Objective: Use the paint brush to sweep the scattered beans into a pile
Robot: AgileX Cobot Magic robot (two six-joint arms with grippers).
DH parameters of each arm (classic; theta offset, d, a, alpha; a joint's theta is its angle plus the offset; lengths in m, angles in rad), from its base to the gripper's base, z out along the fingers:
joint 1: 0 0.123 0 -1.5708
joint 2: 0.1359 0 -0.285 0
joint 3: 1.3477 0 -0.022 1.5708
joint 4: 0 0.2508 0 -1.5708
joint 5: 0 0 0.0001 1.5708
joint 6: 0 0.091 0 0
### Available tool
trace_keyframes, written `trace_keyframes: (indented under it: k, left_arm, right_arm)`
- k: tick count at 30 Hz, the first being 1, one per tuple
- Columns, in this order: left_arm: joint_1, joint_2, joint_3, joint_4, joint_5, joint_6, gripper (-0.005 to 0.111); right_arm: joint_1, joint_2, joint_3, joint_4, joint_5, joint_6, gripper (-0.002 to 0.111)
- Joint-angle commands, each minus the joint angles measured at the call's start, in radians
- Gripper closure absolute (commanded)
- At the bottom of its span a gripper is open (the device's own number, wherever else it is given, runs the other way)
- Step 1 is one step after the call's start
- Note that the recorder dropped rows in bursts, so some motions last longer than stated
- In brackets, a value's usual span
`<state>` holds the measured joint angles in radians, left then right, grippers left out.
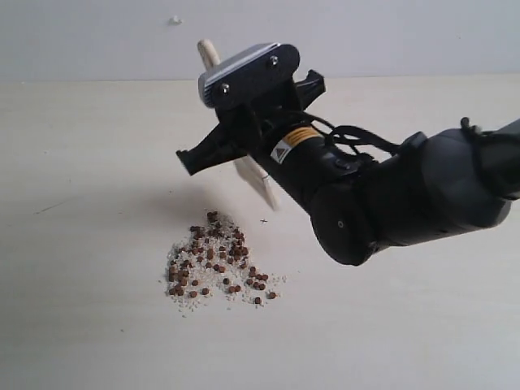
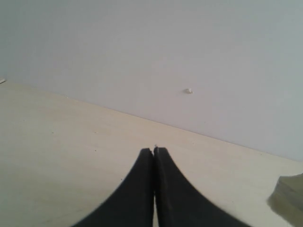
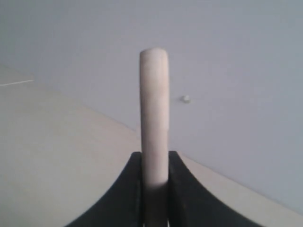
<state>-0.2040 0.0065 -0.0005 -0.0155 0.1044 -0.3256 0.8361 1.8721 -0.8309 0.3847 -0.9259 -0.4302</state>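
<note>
The reddish-brown beans, mixed with whitish grains, lie as a loose pile (image 1: 218,256) on the pale table. My right gripper (image 1: 248,122) hangs above and just behind the pile, shut on the paint brush. The brush's pale handle end (image 1: 208,53) sticks up past the gripper, and its whitish lower part (image 1: 258,180) slants down toward the table, ending a little short of the beans. In the right wrist view the handle (image 3: 154,113) stands clamped between the black fingers (image 3: 132,189). My left gripper (image 2: 154,150) is shut on nothing, over bare table, and is out of the exterior view.
The pale wooden table (image 1: 89,195) meets a grey-white wall (image 1: 390,32) at the back. A small white speck (image 1: 175,19) sits on the wall. A blurred greyish shape (image 2: 289,196) shows at the edge of the left wrist view.
</note>
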Motion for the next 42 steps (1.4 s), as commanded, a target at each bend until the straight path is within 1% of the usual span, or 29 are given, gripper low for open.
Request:
trace_keyframes:
  k: [1, 2, 5, 6, 9, 13, 17, 21, 23, 29, 32, 35, 39, 42]
  left_arm:
    - [-0.006, -0.006, 0.000, 0.001, -0.003, -0.003, 0.107]
    - [-0.006, -0.006, 0.000, 0.001, -0.003, -0.003, 0.107]
    - [-0.006, -0.006, 0.000, 0.001, -0.003, -0.003, 0.107]
    - [-0.006, -0.006, 0.000, 0.001, -0.003, -0.003, 0.107]
    - [-0.006, -0.006, 0.000, 0.001, -0.003, -0.003, 0.107]
    - [-0.006, -0.006, 0.000, 0.001, -0.003, -0.003, 0.107]
    - [-0.006, -0.006, 0.000, 0.001, -0.003, -0.003, 0.107]
    - [-0.008, -0.006, 0.000, 0.001, -0.003, -0.004, 0.107]
    - [-0.020, -0.006, 0.000, 0.001, -0.003, -0.004, 0.107]
    - [-0.028, -0.006, 0.000, 0.001, -0.003, -0.004, 0.107]
    - [-0.029, -0.006, 0.000, 0.001, -0.003, -0.004, 0.107]
    - [-0.039, -0.006, 0.000, 0.001, -0.003, -0.004, 0.107]
    - [-0.039, -0.006, 0.000, 0.001, -0.003, -0.004, 0.107]
    - [-0.039, -0.006, 0.000, 0.001, -0.003, -0.004, 0.107]
  right_arm:
    - [0.064, -0.080, -0.002, 0.412, 0.001, -0.312, 0.108]
    - [0.098, -0.089, -0.002, 0.561, -0.018, -0.418, 0.108]
    - [0.193, -0.087, -0.002, 0.824, -0.111, -0.578, 0.108]
    - [0.228, -0.079, -0.002, 0.880, -0.136, -0.599, 0.108]
    - [0.312, -0.045, -0.002, 0.951, -0.159, -0.593, 0.108]
    - [0.395, 0.021, -0.004, 0.990, -0.167, -0.538, 0.108]
    - [0.435, 0.062, -0.006, 1.009, -0.165, -0.430, 0.108]
    - [0.444, 0.062, -0.006, 0.926, -0.154, -0.280, 0.108]
    - [0.444, 0.062, -0.006, 0.893, -0.141, -0.203, 0.108]
    - [0.444, 0.062, -0.006, 0.856, -0.195, -0.043, 0.108]
    - [0.444, 0.062, -0.006, 0.856, -0.250, -0.023, 0.108]
    - [0.444, 0.060, -0.006, 0.884, -0.295, -0.049, 0.108]
    - [0.450, 0.027, -0.006, 0.899, -0.295, -0.073, 0.108]
    - [0.467, -0.002, -0.006, 0.893, -0.295, -0.131, 0.108]
